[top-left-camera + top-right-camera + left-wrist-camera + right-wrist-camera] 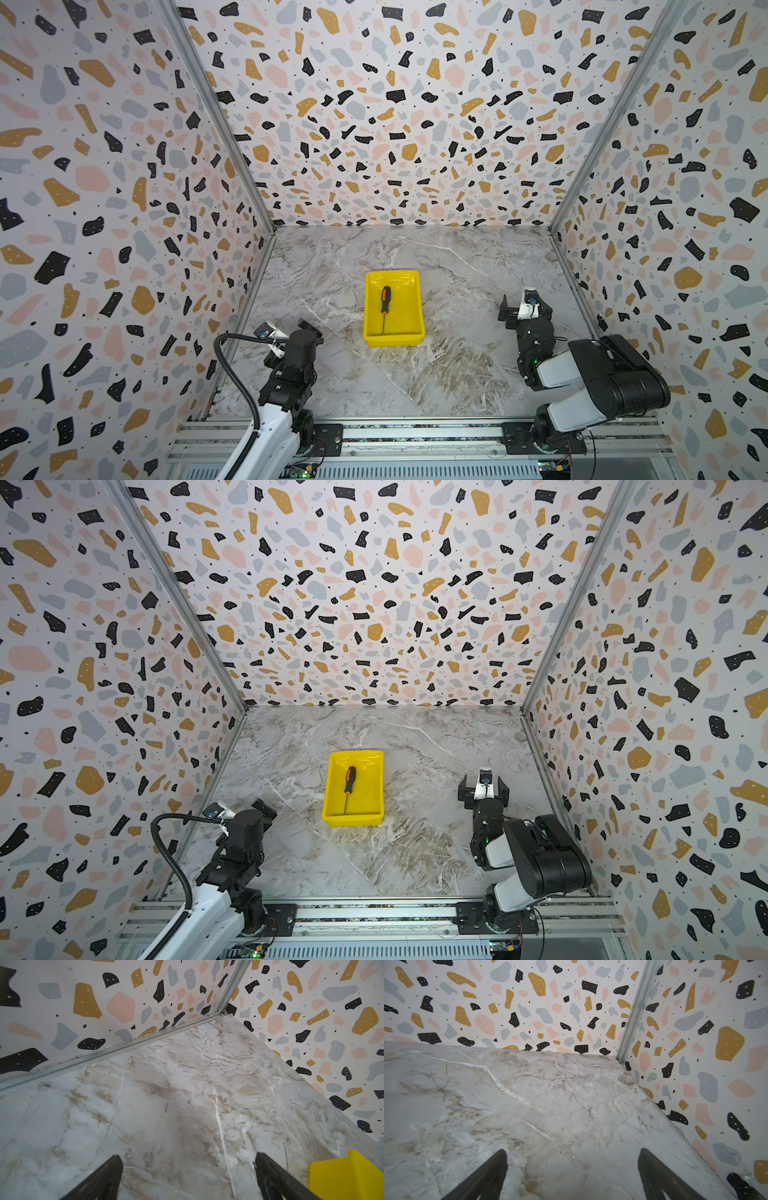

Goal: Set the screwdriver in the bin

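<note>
Both left fingers [99, 1178] and right fingers [658, 1174] are gaping empty; we are judging the screwdriver [385, 308] light, stiff, best gripped at its handle.

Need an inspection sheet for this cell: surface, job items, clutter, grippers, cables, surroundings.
Surface: marble-look tabletop, carrying only the bin.
Job's things: screwdriver lies flat inside the yellow bin, handle toward the back wall, tip toward the front.
Clutter: nothing seen.
Grippers: left gripper open, empty, over bare tabletop; right gripper open, empty, over bare tabletop. Both are well clear of the bin.
Cables: black corrugated hose loops beside the left arm.
Surroundings: terrazzo-print walls on three sides; aluminium rail along the front.
</note>
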You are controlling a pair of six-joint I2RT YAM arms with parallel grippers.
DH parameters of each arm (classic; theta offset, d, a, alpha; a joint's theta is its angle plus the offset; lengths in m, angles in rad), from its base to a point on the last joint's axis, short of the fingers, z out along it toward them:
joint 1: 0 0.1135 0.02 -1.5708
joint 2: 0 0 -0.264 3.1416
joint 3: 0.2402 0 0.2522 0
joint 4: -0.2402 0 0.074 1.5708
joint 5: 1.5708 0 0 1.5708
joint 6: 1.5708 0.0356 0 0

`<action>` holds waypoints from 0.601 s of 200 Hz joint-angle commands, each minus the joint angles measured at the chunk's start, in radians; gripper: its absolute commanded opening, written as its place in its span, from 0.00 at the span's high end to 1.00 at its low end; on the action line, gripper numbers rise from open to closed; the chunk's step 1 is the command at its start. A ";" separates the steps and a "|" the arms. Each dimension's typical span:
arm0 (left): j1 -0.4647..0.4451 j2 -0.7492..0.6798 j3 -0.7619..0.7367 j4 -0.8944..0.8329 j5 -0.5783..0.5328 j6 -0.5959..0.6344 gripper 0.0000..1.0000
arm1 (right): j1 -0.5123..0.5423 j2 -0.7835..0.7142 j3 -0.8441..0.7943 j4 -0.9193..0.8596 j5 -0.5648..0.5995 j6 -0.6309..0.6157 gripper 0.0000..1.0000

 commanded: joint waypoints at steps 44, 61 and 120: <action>0.004 0.044 0.024 0.124 0.020 -0.011 0.00 | 0.002 -0.013 0.009 0.031 -0.019 -0.002 0.01; 0.005 0.080 0.045 0.244 0.067 0.032 0.00 | 0.002 -0.013 0.008 0.030 -0.018 -0.002 0.01; 0.003 0.293 0.073 0.628 -0.010 0.234 0.00 | 0.001 -0.014 0.008 0.031 -0.020 -0.004 0.01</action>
